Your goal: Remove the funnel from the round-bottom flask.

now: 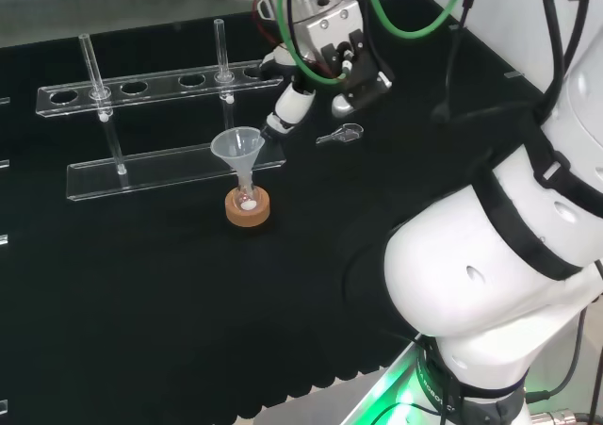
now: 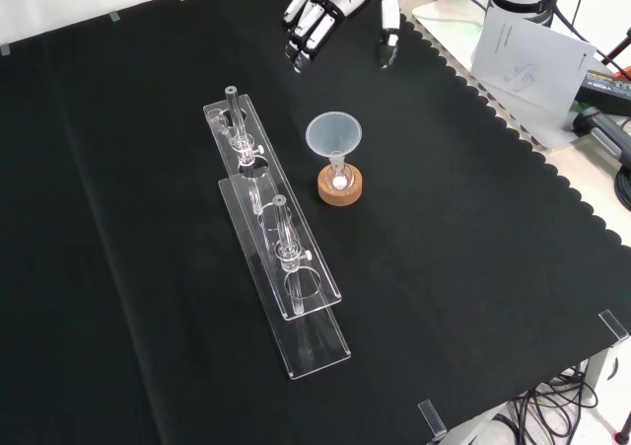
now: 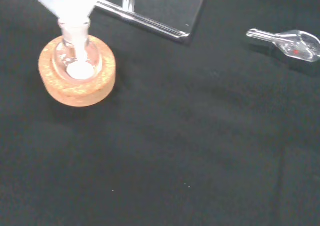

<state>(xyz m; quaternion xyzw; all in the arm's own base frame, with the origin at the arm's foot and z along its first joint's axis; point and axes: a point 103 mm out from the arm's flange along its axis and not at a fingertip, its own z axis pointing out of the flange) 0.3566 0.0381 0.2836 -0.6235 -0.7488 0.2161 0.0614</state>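
A clear funnel (image 1: 237, 148) (image 2: 334, 135) (image 3: 67, 3) stands with its stem in the neck of a small round-bottom flask (image 1: 247, 198) (image 2: 339, 179) (image 3: 77, 60). The flask sits on a cork ring (image 1: 248, 208) (image 2: 340, 187) (image 3: 77, 88) and holds some white powder. The hand (image 1: 300, 95) (image 2: 320, 16) hovers above the cloth to the right of the funnel in the head view, apart from it. Its fingers (image 2: 307, 33) are straight and spread, holding nothing.
A clear two-tier tube rack (image 1: 160, 90) (image 2: 281, 258) with two glass tubes stands behind the flask in the head view. A small clear scoop (image 1: 341, 136) (image 3: 290, 40) lies on the cloth under the hand. The scalloped cloth edge (image 2: 513, 129) runs along the front view's right.
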